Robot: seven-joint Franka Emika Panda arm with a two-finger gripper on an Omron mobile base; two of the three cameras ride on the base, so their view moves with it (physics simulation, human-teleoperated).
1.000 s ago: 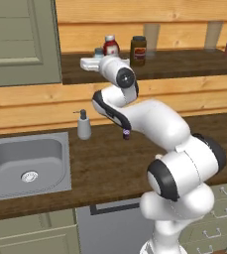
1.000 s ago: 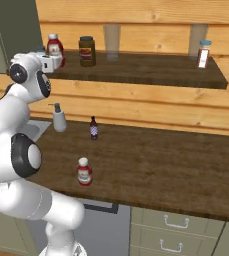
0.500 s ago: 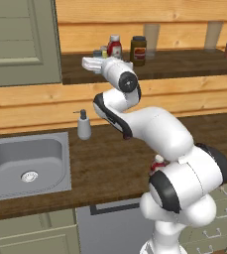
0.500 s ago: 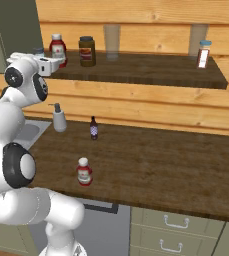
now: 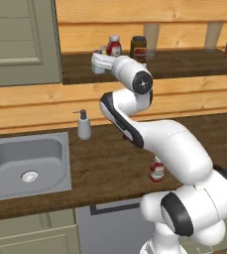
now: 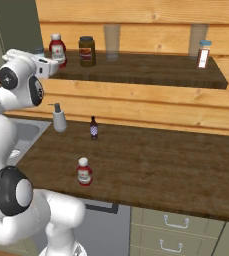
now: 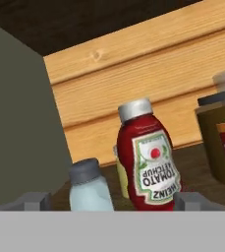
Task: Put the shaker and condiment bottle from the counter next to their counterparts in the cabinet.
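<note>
With our end effector (image 7: 109, 203) up at the cabinet (image 5: 135, 67) shelf, its jaws stand apart, the pale-blue shaker (image 7: 89, 186) upright between them beside 1 red bottle (image 7: 148, 160). The other condiment bottle (image 6: 84, 171) stands down on the bench (image 6: 151, 165).

Dark brown jar (image 6: 87, 51) upright on shelf, left part. Clear glass (image 6: 112, 42) just right of jar, near back planks. Blue-lidded reddish-brown shaker (image 6: 203, 54) far right on shelf. Below: soap dispenser (image 5: 84, 125) beside steel sink (image 5: 6, 163); tiny dark bottle (image 6: 93, 128) near wall; grey-green drawers (image 6: 178, 235) underneath.
</note>
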